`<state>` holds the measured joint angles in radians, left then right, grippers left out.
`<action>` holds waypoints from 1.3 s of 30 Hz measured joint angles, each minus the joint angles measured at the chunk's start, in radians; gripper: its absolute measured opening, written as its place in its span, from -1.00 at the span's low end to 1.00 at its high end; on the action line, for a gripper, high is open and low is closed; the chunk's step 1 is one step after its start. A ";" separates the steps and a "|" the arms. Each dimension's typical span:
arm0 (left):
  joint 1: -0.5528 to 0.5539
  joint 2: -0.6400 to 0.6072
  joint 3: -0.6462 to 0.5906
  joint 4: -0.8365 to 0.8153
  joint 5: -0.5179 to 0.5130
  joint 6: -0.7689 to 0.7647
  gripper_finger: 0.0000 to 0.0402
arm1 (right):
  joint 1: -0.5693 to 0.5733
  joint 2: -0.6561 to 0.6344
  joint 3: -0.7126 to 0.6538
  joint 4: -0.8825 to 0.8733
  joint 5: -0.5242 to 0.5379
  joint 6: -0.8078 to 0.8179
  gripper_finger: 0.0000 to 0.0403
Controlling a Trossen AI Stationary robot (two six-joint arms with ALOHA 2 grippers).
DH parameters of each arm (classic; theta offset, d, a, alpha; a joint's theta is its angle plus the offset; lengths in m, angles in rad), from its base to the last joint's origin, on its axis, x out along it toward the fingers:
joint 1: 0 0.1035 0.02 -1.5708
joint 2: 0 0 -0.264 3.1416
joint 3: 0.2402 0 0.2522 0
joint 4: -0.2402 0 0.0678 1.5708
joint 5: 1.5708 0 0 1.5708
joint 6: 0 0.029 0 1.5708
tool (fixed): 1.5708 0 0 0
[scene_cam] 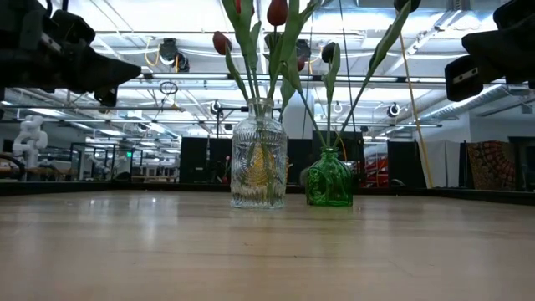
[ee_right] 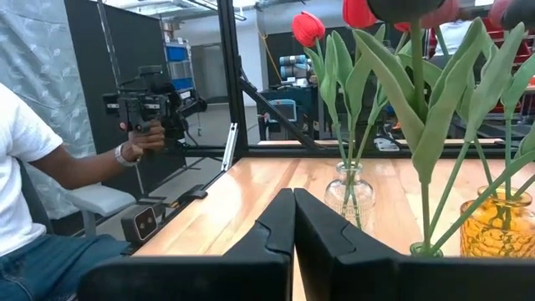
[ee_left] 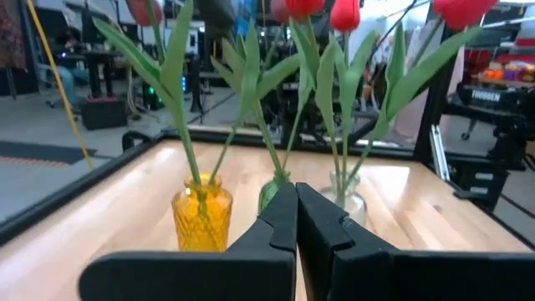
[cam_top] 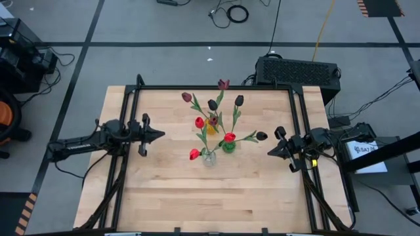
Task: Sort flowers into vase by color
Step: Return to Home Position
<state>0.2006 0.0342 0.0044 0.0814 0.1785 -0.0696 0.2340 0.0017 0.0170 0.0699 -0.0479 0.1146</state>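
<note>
Three small vases stand mid-table: a clear glass vase, a green vase and a yellow vase. Tulips stand in them by their stem ends, with red heads over the clear vase, near-black heads and maroon heads. My left gripper hovers shut left of the vases, pointing at them. My right gripper hovers shut to their right, also pointing at them. Neither touches anything.
A black frame rail runs around the wooden table. A black box sits beyond the far right corner. A seated person beyond the table's near edge holds a device. Bare wood lies between the vases and the near edge.
</note>
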 joint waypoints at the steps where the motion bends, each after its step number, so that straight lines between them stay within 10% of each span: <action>1: -0.008 -0.007 0.000 -0.015 -0.011 0.000 -1.00 | 0.000 0.000 0.000 0.000 0.001 0.000 -1.00; 16: -0.143 -0.034 0.000 -0.059 -0.175 0.006 -1.00 | 0.000 0.000 0.000 0.001 0.162 -0.059 -1.00; 39: -0.158 -0.034 0.000 -0.061 -0.192 0.054 -1.00 | -0.122 0.000 -0.001 0.000 0.120 -0.077 -1.00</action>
<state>0.0425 -0.0002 0.0044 0.0208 -0.0136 -0.0158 0.1119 0.0021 0.0162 0.0700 0.0718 0.0374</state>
